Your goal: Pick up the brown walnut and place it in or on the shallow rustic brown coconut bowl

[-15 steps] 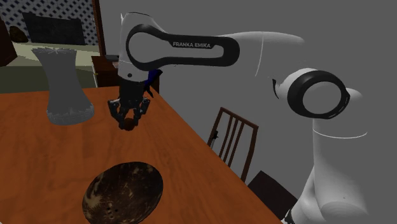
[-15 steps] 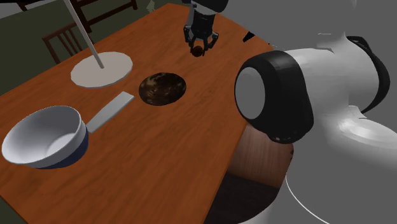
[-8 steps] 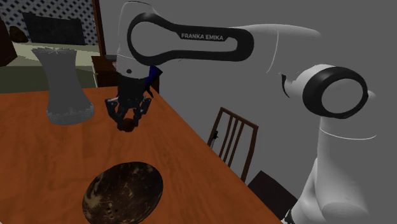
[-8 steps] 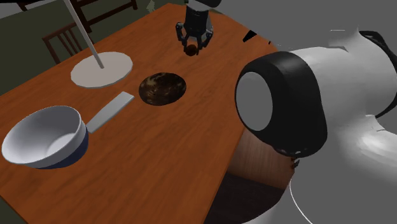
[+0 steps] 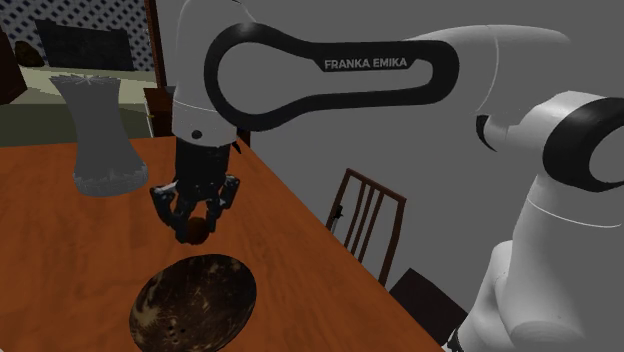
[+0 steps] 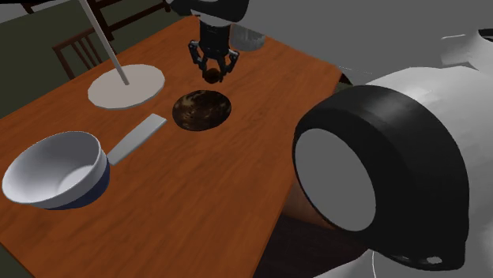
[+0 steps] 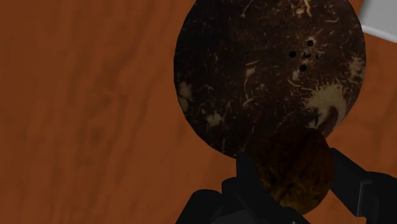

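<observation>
Brown walnut (image 7: 294, 175) sits clasped in my jaws, hanging above the tabletop (image 5: 60, 250) at the edge of the dark coconut bowl (image 7: 267, 70); I judge the carry almost finished, and next comes centring, lowering and releasing.

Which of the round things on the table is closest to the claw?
The dark speckled brown bowl, right by the claw holding the walnut. The white and blue bowl and the pale disc with a pole sit farther off.
</observation>
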You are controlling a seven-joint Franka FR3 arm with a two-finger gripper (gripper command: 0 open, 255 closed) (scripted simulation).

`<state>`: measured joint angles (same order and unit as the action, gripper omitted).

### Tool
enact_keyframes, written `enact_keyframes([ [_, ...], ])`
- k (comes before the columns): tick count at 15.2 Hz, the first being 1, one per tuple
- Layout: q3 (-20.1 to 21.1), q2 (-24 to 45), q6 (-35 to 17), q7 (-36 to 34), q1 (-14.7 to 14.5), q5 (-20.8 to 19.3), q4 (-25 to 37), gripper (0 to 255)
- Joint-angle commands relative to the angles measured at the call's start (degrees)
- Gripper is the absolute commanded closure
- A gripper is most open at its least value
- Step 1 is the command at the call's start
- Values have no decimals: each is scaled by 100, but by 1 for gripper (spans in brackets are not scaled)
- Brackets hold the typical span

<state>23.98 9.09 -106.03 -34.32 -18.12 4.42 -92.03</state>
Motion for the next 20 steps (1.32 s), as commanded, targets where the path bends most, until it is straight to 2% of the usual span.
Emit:
enact_keyframes([
  [1,91,-194,-72,-200,-104,47,-228,255],
  [4,217,-415,-170,-461,-248,105,-496,255],
  [17,217,-314,-1144,-381,-258,94,-1382,255],
  [20,217,-300,-1205,-379,-259,90,-1429,255],
])
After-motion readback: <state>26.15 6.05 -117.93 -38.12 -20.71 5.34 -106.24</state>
